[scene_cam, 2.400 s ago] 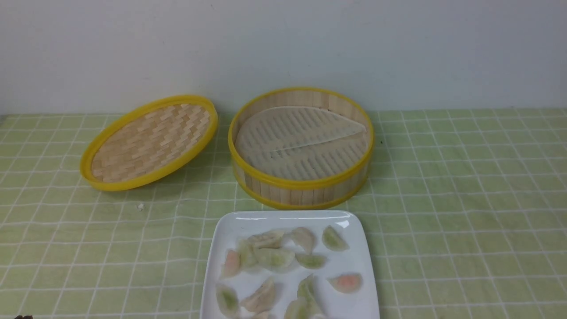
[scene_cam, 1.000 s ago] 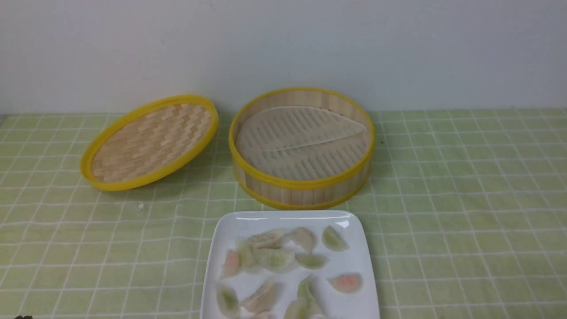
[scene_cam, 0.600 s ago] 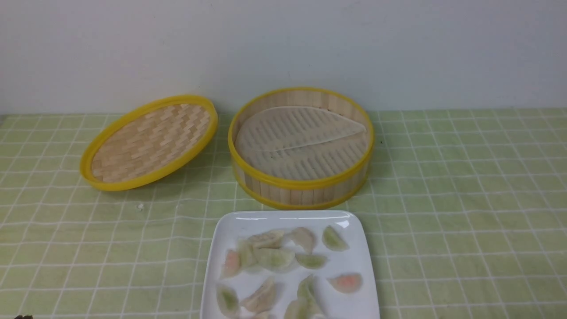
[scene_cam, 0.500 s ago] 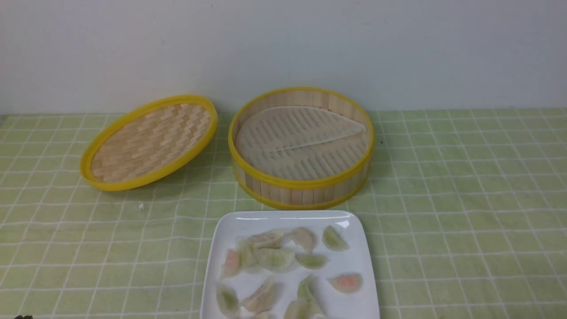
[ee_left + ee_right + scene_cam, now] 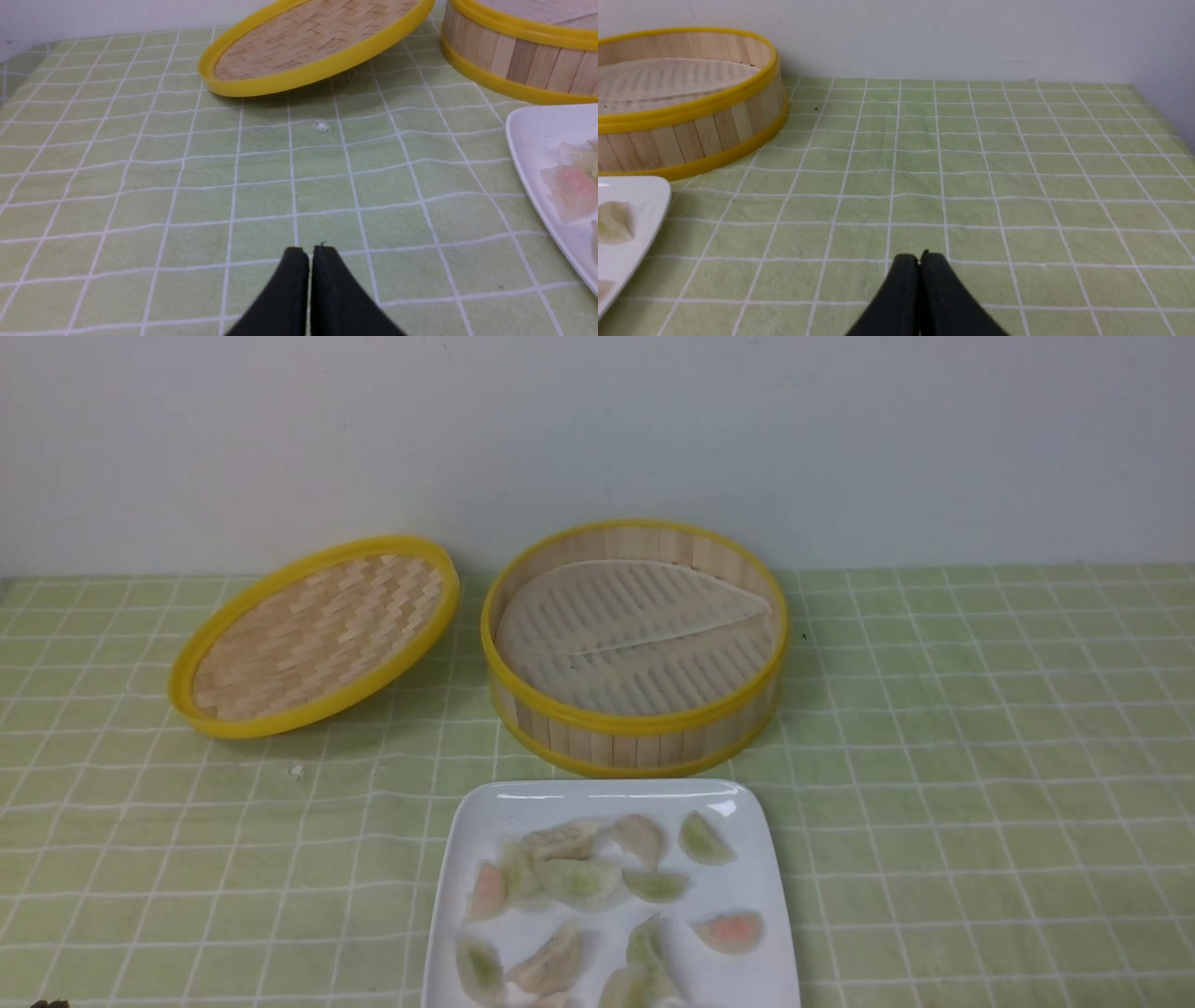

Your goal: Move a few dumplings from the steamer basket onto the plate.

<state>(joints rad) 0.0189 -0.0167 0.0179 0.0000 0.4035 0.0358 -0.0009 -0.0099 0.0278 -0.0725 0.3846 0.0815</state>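
white plate (image 5: 485,821), green checked tablecloth (image 5: 980,756)

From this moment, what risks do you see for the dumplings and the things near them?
1. The dumplings lie crowded on the plate, some touching, so they may stick together.
2. The lid rests tilted beside the steamer basket; a passing arm could knock it.
3. The basket's liner sheet looks partly lifted and may shift.

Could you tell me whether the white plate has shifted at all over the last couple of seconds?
No. The plate sits just as near the steamer basket, its rim on the same tablecloth lines.
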